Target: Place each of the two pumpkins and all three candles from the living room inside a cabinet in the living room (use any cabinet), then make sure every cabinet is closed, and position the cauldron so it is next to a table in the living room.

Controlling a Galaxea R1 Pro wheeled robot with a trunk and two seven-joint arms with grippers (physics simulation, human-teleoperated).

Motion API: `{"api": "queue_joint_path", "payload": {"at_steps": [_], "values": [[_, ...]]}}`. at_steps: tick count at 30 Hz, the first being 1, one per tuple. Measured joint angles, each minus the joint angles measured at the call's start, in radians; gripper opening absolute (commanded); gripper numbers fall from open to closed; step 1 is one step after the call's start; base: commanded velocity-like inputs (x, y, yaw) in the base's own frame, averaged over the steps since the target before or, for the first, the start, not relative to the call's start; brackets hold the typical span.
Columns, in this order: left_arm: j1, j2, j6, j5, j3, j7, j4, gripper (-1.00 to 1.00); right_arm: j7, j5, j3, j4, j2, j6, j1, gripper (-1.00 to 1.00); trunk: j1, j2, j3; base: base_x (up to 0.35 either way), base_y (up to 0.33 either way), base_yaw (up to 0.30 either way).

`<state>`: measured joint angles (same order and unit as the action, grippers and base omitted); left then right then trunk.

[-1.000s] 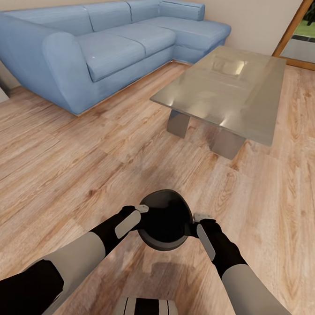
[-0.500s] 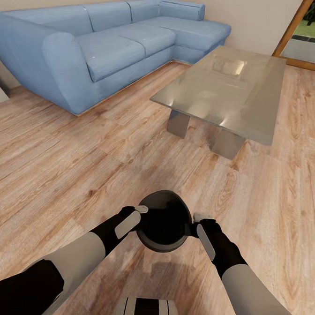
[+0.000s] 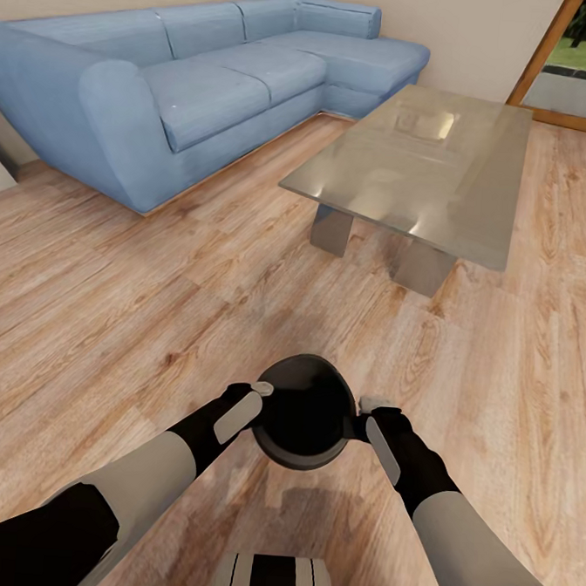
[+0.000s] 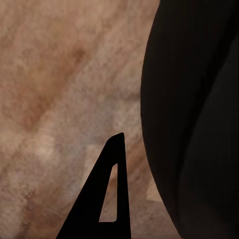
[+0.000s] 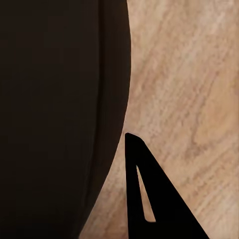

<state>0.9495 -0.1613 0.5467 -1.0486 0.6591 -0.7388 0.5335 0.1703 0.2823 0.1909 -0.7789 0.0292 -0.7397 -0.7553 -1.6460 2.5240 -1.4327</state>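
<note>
Closest to the robot, its trunk top shows at the lower edge of the head view, with both forearms reaching forward over the wooden floor [image 3: 108,315]. Between them is the cauldron [image 3: 305,412], a round black pot with a dark, open mouth and a rounded belly, casting a soft shadow on the planks below. The left gripper [image 3: 264,391] meets its rim on one side and the right gripper [image 3: 365,406] on the other; each seems clamped on the rim, though the fingertips are too small here to be sure. In the left wrist view one black triangular finger [image 4: 107,199] lies just beside the cauldron's curved black wall [image 4: 194,114]; the second finger is hidden. The right wrist view gives the same: one finger [image 5: 149,199] beside the dark wall [image 5: 55,114]. Farther off stands a low glass-topped table [image 3: 424,171], well apart from the cauldron. Beyond it a blue corner sofa [image 3: 194,76] runs along the wall, and a doorway [image 3: 580,60] is cut off at the far right.
</note>
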Motion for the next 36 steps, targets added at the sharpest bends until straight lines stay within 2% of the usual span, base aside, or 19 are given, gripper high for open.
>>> {"api": "queue_joint_path", "payload": {"at_steps": [3, 9, 22, 25, 30, 36], "values": [[0.000, 0.001, 0.000, 0.001, -0.001, 0.000, 0.002, -1.00, -0.031, -0.015, -0.001, 0.004, -0.001, -0.006, 0.000, -1.00, 0.000, 0.000, 0.000, 0.000, 0.000, 0.000], [0.001, 0.001, -0.001, 0.001, -0.001, 0.000, 0.003, -1.00, -0.038, 0.002, 0.001, 0.007, -0.001, -0.006, 0.001, -1.00, 0.000, 0.000, 0.000, 0.000, 0.000, 0.000], [0.001, 0.001, 0.000, 0.002, -0.002, -0.002, 0.004, -1.00, -0.038, 0.003, 0.002, 0.004, -0.003, -0.006, 0.001, -1.00, 0.000, 0.000, 0.000, 0.000, 0.000, 0.000], [0.001, 0.001, 0.000, -0.001, -0.002, -0.019, 0.007, -1.00, -0.038, 0.004, 0.001, 0.004, -0.003, -0.006, 0.001, -1.00, 0.000, 0.000, 0.000, 0.000, 0.000, 0.000], [0.001, 0.003, 0.007, -0.003, -0.002, -0.068, 0.065, -1.00, -0.039, 0.013, -0.001, -0.001, -0.003, -0.005, 0.000, -1.00, 0.000, 0.000, 0.000, 0.000, 0.000, 0.000], [0.001, 0.003, 0.009, -0.004, -0.001, -0.075, 0.078, -1.00, -0.038, 0.002, -0.002, 0.000, -0.003, -0.006, 0.001, -1.00, 0.000, 0.000, 0.000, 0.000, 0.000, 0.000]]}}
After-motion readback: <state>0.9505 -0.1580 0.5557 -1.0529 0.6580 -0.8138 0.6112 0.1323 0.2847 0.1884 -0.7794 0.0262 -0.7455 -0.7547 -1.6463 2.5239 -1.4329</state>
